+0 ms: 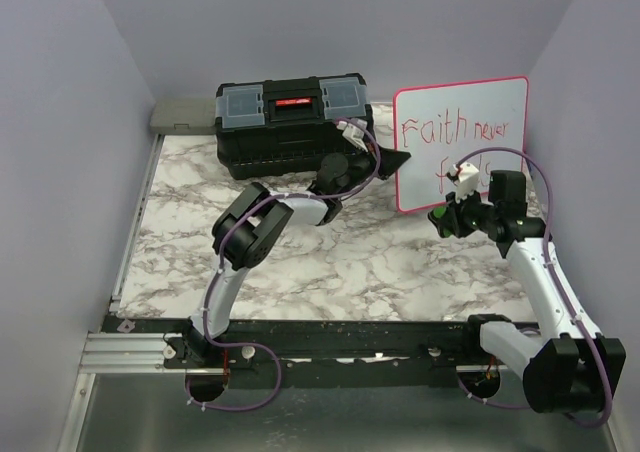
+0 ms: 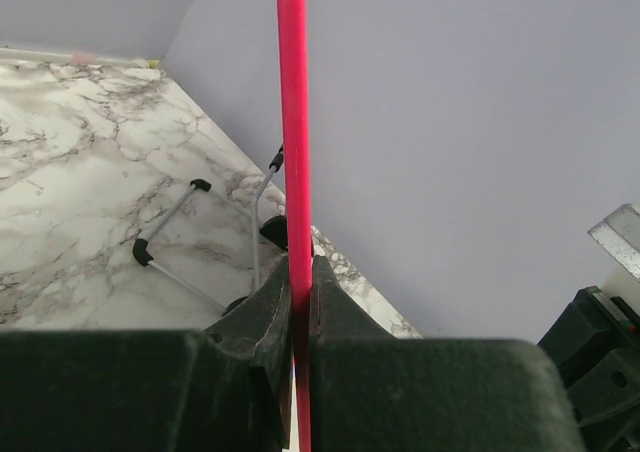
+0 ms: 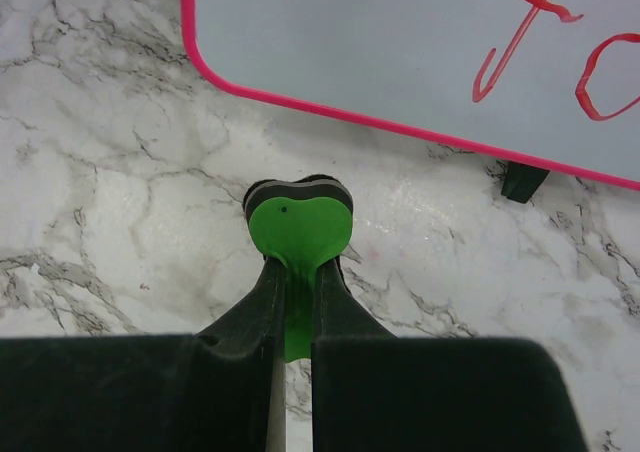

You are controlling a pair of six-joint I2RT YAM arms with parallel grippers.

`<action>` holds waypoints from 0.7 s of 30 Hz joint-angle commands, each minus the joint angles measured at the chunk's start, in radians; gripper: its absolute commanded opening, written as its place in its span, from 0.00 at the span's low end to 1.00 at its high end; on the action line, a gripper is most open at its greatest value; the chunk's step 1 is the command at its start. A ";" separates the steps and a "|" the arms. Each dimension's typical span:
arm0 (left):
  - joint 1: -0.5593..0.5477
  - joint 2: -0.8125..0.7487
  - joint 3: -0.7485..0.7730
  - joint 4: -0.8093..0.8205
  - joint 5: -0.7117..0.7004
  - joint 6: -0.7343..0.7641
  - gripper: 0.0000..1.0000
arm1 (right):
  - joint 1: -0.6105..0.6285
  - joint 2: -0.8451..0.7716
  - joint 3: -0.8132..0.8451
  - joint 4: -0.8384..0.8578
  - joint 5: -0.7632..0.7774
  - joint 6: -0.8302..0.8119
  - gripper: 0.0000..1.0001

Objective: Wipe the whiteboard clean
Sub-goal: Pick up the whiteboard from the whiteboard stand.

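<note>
Beside the toolbox [image 1: 290, 122], the left end effector [image 2: 300, 272] pinches the left rim of the whiteboard [image 1: 470, 122], which stands upright at the back right of the surface [image 1: 350, 262]. The right end effector [image 3: 297, 272] clamps a green eraser [image 3: 300, 227] near the board's lower edge. It should rise, press flat, and sweep across the red writing [image 1: 445, 132].

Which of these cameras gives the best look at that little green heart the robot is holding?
The right wrist view. There the green heart fills the middle, its dark backing visible, pinched in the right gripper near the whiteboard. The top view shows only a green speck; the left wrist view shows none of it.
</note>
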 commanded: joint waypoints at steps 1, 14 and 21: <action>0.021 -0.115 0.087 0.104 0.021 0.032 0.00 | -0.013 -0.015 -0.005 0.008 -0.037 -0.005 0.01; 0.046 -0.159 0.114 0.042 0.060 0.057 0.00 | -0.014 -0.017 -0.005 0.007 -0.044 -0.008 0.01; 0.046 -0.152 0.057 0.055 0.062 0.056 0.00 | -0.014 -0.014 -0.007 0.007 -0.043 -0.010 0.01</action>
